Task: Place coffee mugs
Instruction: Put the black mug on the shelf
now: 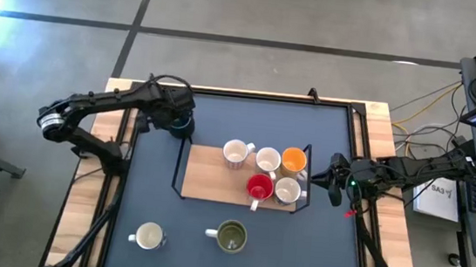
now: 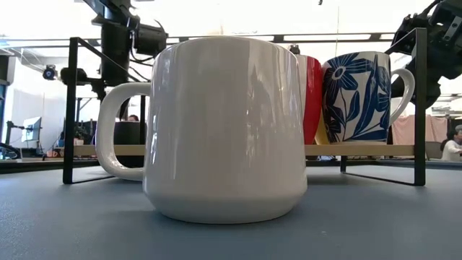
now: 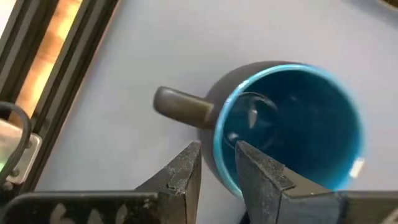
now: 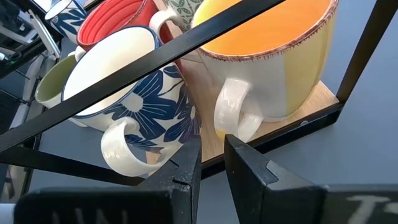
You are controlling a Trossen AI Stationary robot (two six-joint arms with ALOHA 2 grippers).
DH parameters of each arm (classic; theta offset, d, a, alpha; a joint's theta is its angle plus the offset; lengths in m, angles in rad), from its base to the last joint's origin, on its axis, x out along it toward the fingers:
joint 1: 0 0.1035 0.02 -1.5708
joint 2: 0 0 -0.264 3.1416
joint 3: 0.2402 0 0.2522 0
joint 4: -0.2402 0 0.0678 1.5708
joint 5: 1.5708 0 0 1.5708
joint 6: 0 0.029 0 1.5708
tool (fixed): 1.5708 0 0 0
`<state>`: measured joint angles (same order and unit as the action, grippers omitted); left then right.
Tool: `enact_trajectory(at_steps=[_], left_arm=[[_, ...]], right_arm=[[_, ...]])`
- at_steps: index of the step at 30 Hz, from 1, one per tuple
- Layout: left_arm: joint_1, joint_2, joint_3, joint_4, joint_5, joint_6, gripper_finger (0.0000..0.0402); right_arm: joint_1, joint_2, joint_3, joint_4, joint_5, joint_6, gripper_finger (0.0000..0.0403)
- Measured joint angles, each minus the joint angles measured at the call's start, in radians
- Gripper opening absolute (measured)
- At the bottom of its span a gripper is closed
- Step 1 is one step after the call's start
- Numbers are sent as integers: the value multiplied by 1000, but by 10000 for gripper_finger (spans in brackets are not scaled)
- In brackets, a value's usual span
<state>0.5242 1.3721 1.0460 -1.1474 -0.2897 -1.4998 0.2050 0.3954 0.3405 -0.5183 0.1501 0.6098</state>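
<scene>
Dark tabletop [image 1: 314, 255] holds a black-framed wooden rack [image 1: 208, 174] carrying five ceramic mugs [image 1: 260, 172]; left gripper [image 3: 217, 168] is parted around a blue-lined dark mug's [image 3: 292, 118] rim, partly cut off, while right gripper [image 4: 210, 155], narrowly parted, holds nothing beside the rack.

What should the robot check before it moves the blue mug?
1. Left hand grips blue mug, one finger on each side of the rim: not yet. The fingers are still open.
2. Mug lifted off the table: cannot tell.
3. Free room on the tray, whose left part is bare: ok.
4. Right hand out of the way, beside the tray's right end: ok.
5. All mugs on the tray: not ok. The cream mug and green mug stand on the table.
</scene>
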Motion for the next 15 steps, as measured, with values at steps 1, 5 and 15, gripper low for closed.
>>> enact_trajectory(at_steps=[1,5,15], left_arm=[[-2,2,-10,2,0,-16,82],[-19,6,-62,45,15,-88,82],[-31,7,-135,153,-2,-30,74]], right_arm=[[0,0,0,0,0,0,59],[0,0,0,0,0,0,59],[0,0,0,0,0,0,59]])
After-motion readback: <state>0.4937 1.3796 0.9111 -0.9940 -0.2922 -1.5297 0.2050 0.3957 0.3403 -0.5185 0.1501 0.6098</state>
